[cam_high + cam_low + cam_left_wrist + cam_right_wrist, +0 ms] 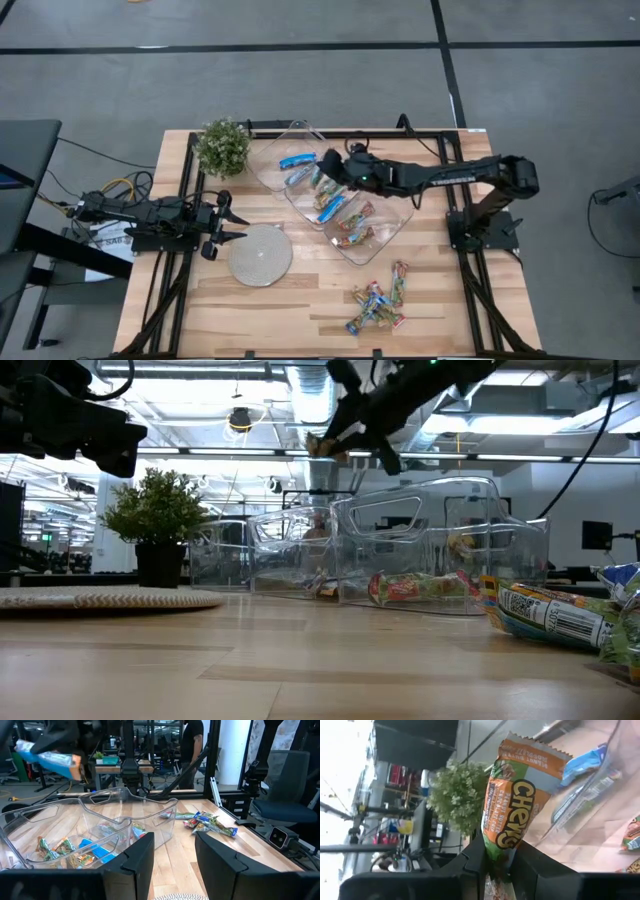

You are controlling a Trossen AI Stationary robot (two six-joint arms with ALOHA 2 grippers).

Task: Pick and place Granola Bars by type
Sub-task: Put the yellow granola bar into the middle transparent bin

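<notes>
Right gripper (497, 865): jaws clamped on one granola bar (520, 805) above the trays (375, 245); thin end-grip, slippage risked. Left gripper (172, 855): jaws parted, nothing held.

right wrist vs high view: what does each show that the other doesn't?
Only the right wrist view: the wrapper print, an orange-and-green "Chewy" granola bar clamped in the right gripper.

Only the high view: the round grey woven disc, the loose pile of multicoloured foil bars on the wooden table, and the left gripper waiting open beside the disc.

Both: the small green potted plant and blue-and-white bars in the clear plastic trays.
</notes>
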